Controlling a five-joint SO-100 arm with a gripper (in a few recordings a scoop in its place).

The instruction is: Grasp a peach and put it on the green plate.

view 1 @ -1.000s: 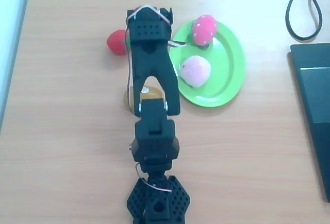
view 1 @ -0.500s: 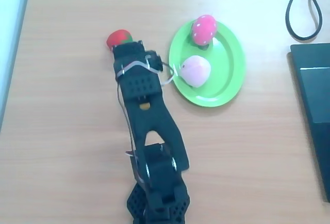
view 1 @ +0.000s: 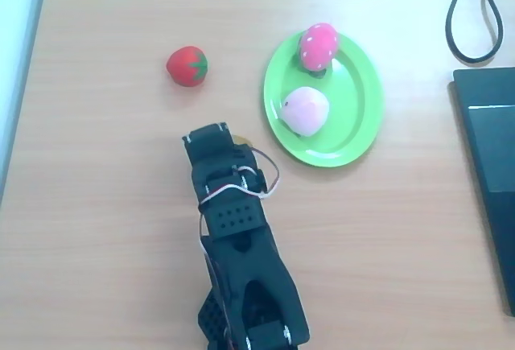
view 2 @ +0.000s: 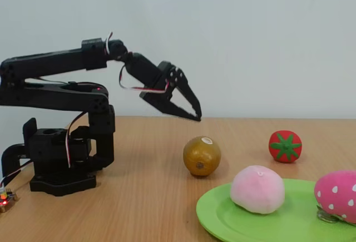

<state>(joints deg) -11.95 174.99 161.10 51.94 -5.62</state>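
Observation:
The pale pink peach lies on the lime-green plate, left of centre in the overhead view. My black gripper hangs in the air above the table. It is left of the plate in the overhead view, apart from the peach. Its fingertips meet, and nothing is held between them. In the fixed view the gripper tips point down toward a brown kiwi.
A deep-pink strawberry sits on the plate's far end. A red tomato toy lies on the wood beyond the gripper. The kiwi is mostly hidden under the gripper from above. A dark device and cable are at the right.
The arm has drawn back toward its base, away from the tomato and the plate's left edge. The peach and strawberry have stayed in place on the plate.

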